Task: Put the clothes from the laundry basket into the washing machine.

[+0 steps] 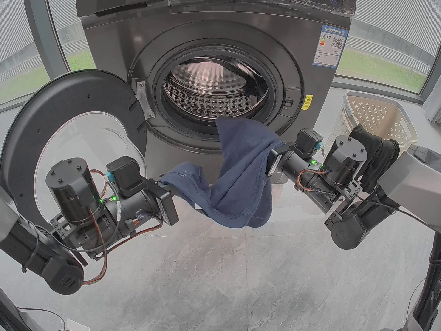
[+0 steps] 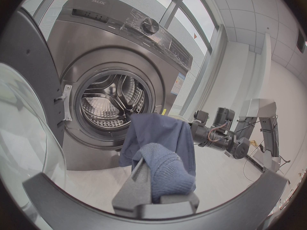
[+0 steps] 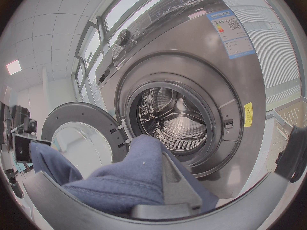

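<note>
Head view centre: blue garment [image 1: 239,180] hangs between left gripper [image 1: 169,183] and right gripper [image 1: 272,156] — both clamped on it — before the washing machine drum [image 1: 213,93]. Loading step; next, probably, lift it inside and release.

One washing machine [image 1: 216,47], one laundry basket [image 1: 376,116], two garments, two grippers.

The single machine fills the upper middle of the head view and has one round door [image 1: 55,97], swung open at the left, one drum [image 1: 211,102] and one dial [image 2: 150,25]. Its front carries two stickers: one blue-and-white label [image 1: 330,46] at the upper right and one small yellow sticker [image 1: 307,102] below it. The one basket stands at the right edge. The garments number two: one blue garment [image 1: 239,180] at the centre and one black garment [image 1: 379,155] at the basket. The two grippers are the left gripper [image 1: 171,184] at lower left and the right gripper [image 1: 271,157] right of centre.
</note>
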Available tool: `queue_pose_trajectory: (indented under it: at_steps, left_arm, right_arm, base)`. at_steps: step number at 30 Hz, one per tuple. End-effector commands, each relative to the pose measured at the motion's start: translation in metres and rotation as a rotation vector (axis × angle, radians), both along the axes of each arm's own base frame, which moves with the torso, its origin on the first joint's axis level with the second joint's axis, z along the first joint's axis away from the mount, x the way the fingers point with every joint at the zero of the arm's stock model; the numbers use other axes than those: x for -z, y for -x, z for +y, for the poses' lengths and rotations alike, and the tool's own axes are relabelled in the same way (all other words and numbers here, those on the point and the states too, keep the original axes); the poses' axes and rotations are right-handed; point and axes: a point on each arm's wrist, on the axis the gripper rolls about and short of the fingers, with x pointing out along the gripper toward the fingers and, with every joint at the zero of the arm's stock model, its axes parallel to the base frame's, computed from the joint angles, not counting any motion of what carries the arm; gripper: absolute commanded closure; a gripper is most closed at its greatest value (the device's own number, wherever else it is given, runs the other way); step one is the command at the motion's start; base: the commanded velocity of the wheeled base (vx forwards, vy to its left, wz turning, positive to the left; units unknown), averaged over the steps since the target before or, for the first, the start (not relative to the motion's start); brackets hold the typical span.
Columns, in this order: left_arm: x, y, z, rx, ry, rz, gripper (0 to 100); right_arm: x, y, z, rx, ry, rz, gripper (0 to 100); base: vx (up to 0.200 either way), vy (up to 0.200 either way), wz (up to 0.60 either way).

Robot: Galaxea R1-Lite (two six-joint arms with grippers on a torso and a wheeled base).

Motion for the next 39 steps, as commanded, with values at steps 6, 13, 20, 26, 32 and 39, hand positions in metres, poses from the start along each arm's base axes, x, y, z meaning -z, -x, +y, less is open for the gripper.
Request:
queue_pose_trajectory:
  at_steps: [6, 13, 20, 26, 32, 39]
  left_arm:
    - [0.044, -0.021, -0.008, -0.011, -0.042, 0.042, 100]
    - [0.047, -0.016, -0.005, -0.011, -0.053, 0.068, 0]
    - [0.071, 0.006, 0.006, -0.004, -0.120, 0.178, 0]
    - [0.089, 0.030, 0.002, 0.073, -0.176, 0.261, 0]
    - [0.093, 0.036, -0.001, 0.102, -0.190, 0.278, 0]
    - [0.076, 0.013, -0.013, 0.090, -0.117, 0.193, 0]
  right_arm:
    - [-0.015, 0.010, 0.006, -0.026, -0.020, -0.032, 100]
    - [-0.016, 0.010, 0.008, -0.031, -0.024, -0.036, 100]
    - [-0.024, 0.005, 0.008, -0.022, -0.035, -0.060, 100]
    - [-0.040, -0.006, 0.011, -0.013, -0.052, -0.093, 100]
    - [-0.043, -0.005, 0.017, -0.024, -0.052, -0.094, 100]
    - [-0.040, 0.004, 0.029, -0.042, -0.051, -0.083, 100]
  base:
    - [0.000, 0.000, 0.00]
    - [0.000, 0.000, 0.00]
    - [0.000, 0.000, 0.00]
    - [0.000, 0.000, 0.00]
    - [0.000, 0.000, 0.00]
    - [0.000, 0.000, 0.00]
